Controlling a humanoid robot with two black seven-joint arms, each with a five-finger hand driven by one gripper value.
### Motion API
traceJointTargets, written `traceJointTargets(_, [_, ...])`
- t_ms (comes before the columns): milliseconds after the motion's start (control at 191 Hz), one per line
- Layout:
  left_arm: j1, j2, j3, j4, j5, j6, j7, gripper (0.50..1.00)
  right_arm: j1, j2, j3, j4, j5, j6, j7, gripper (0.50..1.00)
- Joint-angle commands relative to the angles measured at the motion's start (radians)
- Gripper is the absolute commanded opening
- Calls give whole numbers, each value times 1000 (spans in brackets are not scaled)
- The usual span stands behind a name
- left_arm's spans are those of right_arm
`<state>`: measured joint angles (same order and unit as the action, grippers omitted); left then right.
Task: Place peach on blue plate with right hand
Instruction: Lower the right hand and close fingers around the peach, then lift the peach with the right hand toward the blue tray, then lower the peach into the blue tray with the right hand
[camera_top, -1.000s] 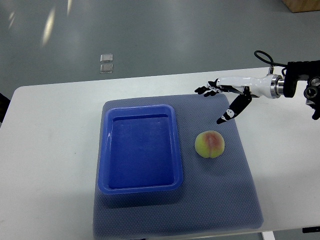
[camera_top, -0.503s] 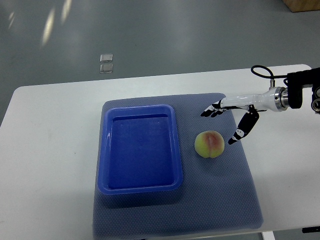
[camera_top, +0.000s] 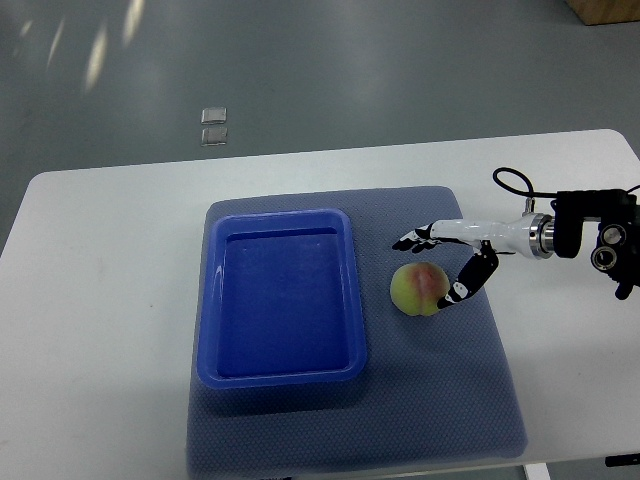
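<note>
A yellow-green peach (camera_top: 419, 290) with a red blush lies on the grey-blue mat (camera_top: 440, 400), just right of the blue plate (camera_top: 283, 375), a rectangular tray that holds nothing. My right hand (camera_top: 432, 268) comes in from the right edge and hangs over the peach. Its fingers (camera_top: 412, 239) reach past the peach's far side and the thumb (camera_top: 463, 287) sits at its right side. The fingers are spread and not closed on the fruit. The left arm is out of view.
The mat lies on a white table (camera_top: 100, 300). The table's front edge runs close below the mat. Two small clear squares (camera_top: 212, 126) lie on the grey floor beyond the table.
My right hand has moved down and toward the peach, from above the mat's far right corner to straddling the fruit. The peach and the plate have not moved.
</note>
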<state>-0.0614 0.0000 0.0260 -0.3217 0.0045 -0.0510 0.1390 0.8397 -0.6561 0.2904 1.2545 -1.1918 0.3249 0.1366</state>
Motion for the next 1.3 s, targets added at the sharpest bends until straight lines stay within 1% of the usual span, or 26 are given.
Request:
traceJointTargets(0, [0, 0, 0, 0, 0, 0, -1, 1000, -14, 15, 1, -3, 0, -18, 0, 911])
traceJointTargets(136, [0, 0, 0, 1, 0, 3, 1, 1000, -27, 19, 3, -3, 3, -36, 2, 887])
traceJointTargets(168, [0, 0, 0, 0, 0, 3, 1, 1000, -28, 19, 4, -3, 6, -41, 3, 858])
traceJointTargets(225, [0, 0, 0, 1, 0, 3, 1, 1000, -42, 23, 1, -3, 1, -49, 3, 776])
traceJointTargets(277, [0, 0, 0, 1, 0, 3, 1, 1000, -42, 23, 1, -3, 1, -49, 3, 776])
traceJointTargets(283, [0, 0, 0, 0, 0, 5, 1, 1000, -54, 23, 1, -1, 0, -56, 6, 677])
traceJointTargets(288, [0, 0, 0, 0, 0, 5, 1, 1000, -54, 23, 1, -1, 0, -56, 6, 676])
traceJointTargets(298, [0, 0, 0, 1, 0, 5, 1, 1000, -56, 24, 1, -1, 0, -59, 6, 631])
traceJointTargets(304, [0, 0, 0, 1, 0, 5, 1, 1000, -56, 24, 1, -1, 0, -59, 6, 631])
traceJointTargets(330, [0, 0, 0, 1, 0, 5, 1, 1000, -56, 24, 1, -1, 0, -63, 6, 582])
traceJointTargets(372, [0, 0, 0, 0, 0, 5, 1, 1000, -54, 23, 1, 0, 0, -66, 8, 558])
traceJointTargets(419, [0, 0, 0, 0, 0, 5, 1, 1000, -50, 18, 7, 11, 1, -67, 9, 500])
traceJointTargets(503, [0, 0, 0, 0, 0, 5, 1, 1000, -25, 4, 23, 29, 12, -64, 9, 500])
traceJointTargets(618, [0, 0, 0, 0, 0, 5, 1, 1000, 104, -31, 35, 37, 50, -30, 9, 500])
traceJointTargets(665, [0, 0, 0, 0, 0, 5, 1, 1000, 104, -31, 35, 37, 51, -30, 9, 500])
traceJointTargets(670, [0, 0, 0, 0, 0, 5, -1, 1000, 151, -37, 32, 37, 107, -9, 8, 500])
traceJointTargets(712, [0, 0, 0, 0, 0, 5, -1, 1000, 193, -36, 29, 37, 155, 5, 5, 500])
traceJointTargets(832, [0, 0, 0, 0, 0, 5, 1, 1000, 239, -20, 21, 34, 198, -1, 3, 500])
traceJointTargets(906, [0, 0, 2, 0, 2, 5, 1, 1000, 248, 88, -16, -3, 210, -17, 3, 500])
traceJointTargets(953, [0, 0, 2, 0, 2, 5, 1, 1000, 248, 88, -16, -3, 210, -17, 3, 500])
traceJointTargets(958, [0, 0, 2, -2, 2, 5, 1, 1000, 248, 148, -28, -42, 207, -38, 2, 500])
traceJointTargets(1047, [0, 0, 0, -2, 2, 5, 1, 1000, 239, 249, -36, -116, 196, -70, 2, 500])
traceJointTargets(1220, [0, 0, 0, 0, 2, 3, 1, 1000, 234, 453, -68, -274, 179, -98, 2, 500])
traceJointTargets(1267, [0, 0, 0, 0, 2, 3, 1, 1000, 234, 454, -68, -274, 179, -98, 2, 500])
traceJointTargets(1272, [0, 0, 0, 0, 2, 5, 1, 1000, 233, 507, -80, -329, 163, -113, 2, 506])
traceJointTargets(1293, [0, 0, 0, 0, 2, 5, 1, 1000, 233, 529, -88, -351, 155, -119, 2, 519])
